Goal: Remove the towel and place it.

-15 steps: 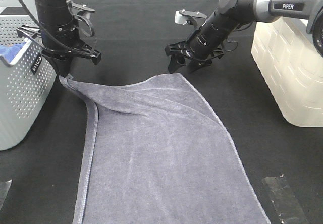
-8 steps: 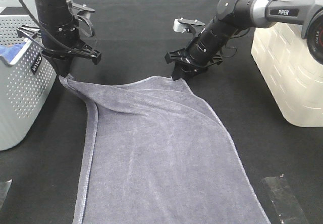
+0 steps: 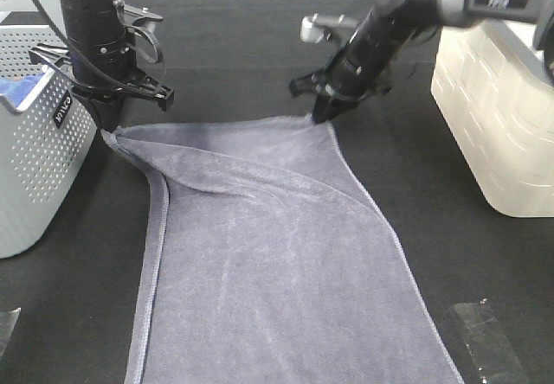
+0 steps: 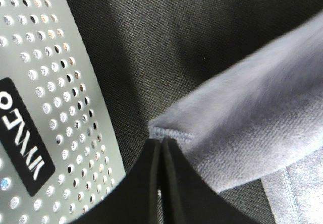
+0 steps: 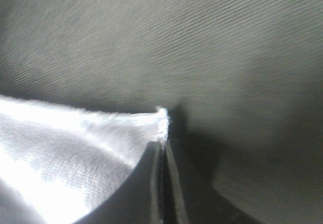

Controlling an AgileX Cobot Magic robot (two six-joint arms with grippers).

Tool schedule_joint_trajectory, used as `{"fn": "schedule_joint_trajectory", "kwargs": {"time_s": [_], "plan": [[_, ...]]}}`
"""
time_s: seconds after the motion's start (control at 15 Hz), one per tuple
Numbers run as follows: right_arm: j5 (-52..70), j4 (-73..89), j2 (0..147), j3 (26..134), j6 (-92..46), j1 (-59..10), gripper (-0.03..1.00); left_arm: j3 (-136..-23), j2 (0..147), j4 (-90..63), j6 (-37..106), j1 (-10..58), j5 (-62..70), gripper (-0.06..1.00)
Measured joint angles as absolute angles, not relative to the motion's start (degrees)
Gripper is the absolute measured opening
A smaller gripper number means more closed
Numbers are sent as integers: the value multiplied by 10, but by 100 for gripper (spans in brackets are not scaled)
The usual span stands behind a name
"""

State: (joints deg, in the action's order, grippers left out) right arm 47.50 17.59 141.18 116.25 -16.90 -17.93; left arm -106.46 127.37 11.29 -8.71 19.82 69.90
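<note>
Two pincers (image 3: 111, 129) (image 3: 322, 118), soft grey terry towel (image 3: 268, 263), stitched hem

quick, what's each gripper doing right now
left gripper: closed, pinching one far corner of the grey towel.
right gripper: closed, pinching the other far corner of the same towel.
</note>
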Motion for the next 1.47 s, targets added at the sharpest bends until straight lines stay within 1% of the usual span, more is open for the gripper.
{"fn": "schedule_joint_trajectory", "kwargs": {"time_s": [0.07,0.13,0.27,0.4,0.47,0.73,0.87,1.2,1.47], "plan": [[474,131,1397,1163,-135,-179,0,-1065,1274,112,-87,198,689,0],[474,52,1377,1167,-70,-179,0,-1065,1274,110,-87,198,654,0],[477,-10,1360,1173,-19,-179,0,-1065,1274,108,-87,198,610,0],[484,-62,1346,1187,20,-179,0,-1065,1274,106,-87,198,527,0],[486,-85,1343,1203,36,-179,0,-1065,1274,104,-87,198,464,0],[433,-107,1341,1212,49,-178,0,-1065,1281,103,-87,198,293,0],[383,-113,1341,1212,56,-171,0,-1065,1298,111,-87,194,232,0],[265,-160,1344,1212,59,-164,0,-1096,1354,115,-123,148,110,0],[178,-176,1381,1213,60,-148,0,-1157,1409,115,-125,140,28,0]]}}
